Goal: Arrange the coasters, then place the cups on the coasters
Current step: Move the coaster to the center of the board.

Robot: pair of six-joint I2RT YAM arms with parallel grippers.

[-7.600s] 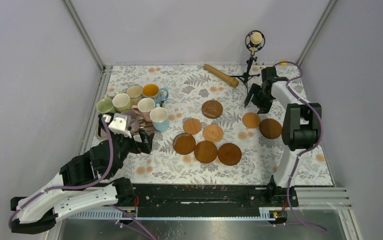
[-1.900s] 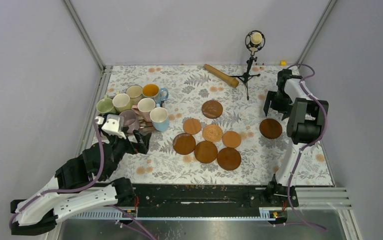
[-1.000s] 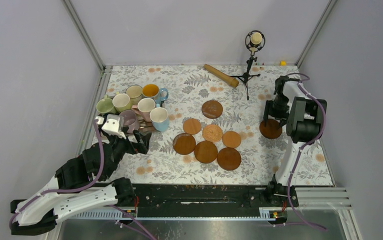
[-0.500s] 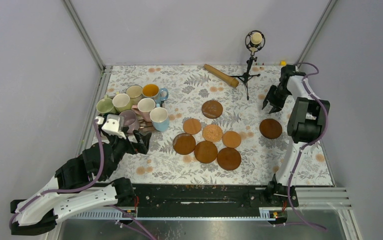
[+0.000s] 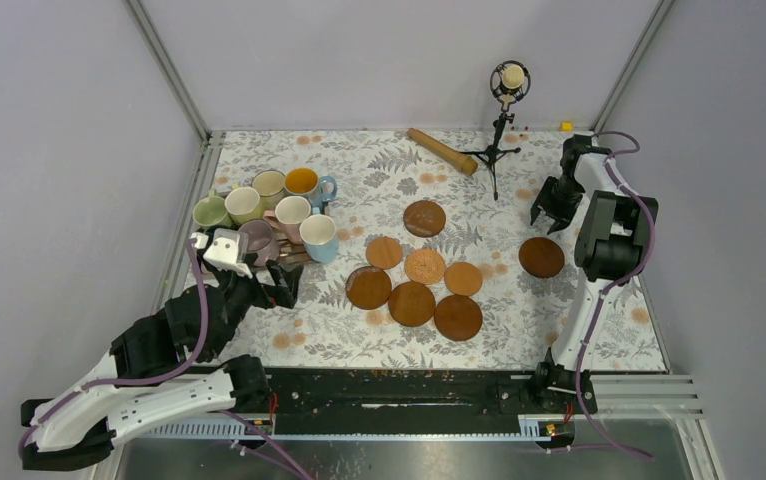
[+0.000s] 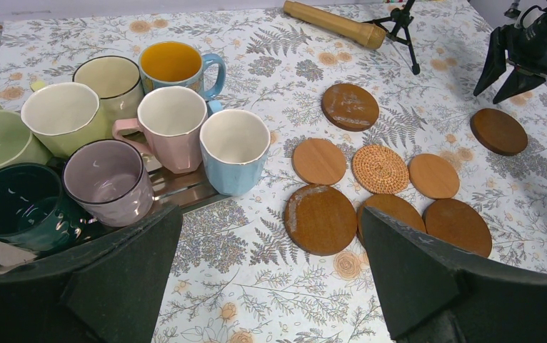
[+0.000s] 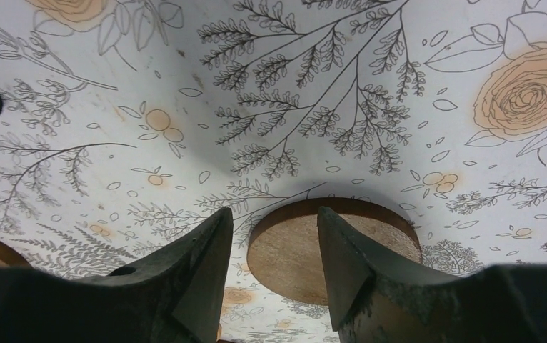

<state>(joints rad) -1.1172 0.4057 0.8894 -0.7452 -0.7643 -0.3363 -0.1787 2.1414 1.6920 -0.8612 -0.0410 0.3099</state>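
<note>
Several coasters lie mid-table in a cluster, among them a woven one [image 5: 425, 266] and a dark one [image 5: 425, 217]. One dark coaster [image 5: 541, 257] lies alone at the right. My right gripper [image 5: 556, 205] hangs above and behind that lone coaster [image 7: 335, 246], open with nothing between its fingers. The cups crowd the left: light blue [image 6: 233, 146], pink [image 6: 171, 118], mauve [image 6: 106, 179], dark green [image 6: 13, 207], cream [image 6: 60, 114], and blue with yellow inside [image 6: 173, 64]. My left gripper [image 6: 267, 286] stands wide open and holds nothing, just in front of them.
A microphone on a tripod [image 5: 499, 125] and a wooden rolling pin [image 5: 442, 150] stand at the back. A metal tray [image 6: 178, 187] lies under the cups. Grey walls and frame rails close in the left, back and right sides.
My right gripper has lifted off the lone dark coaster and drawn back toward the far edge; the coaster stays flat on the table. The left arm has not moved.
</note>
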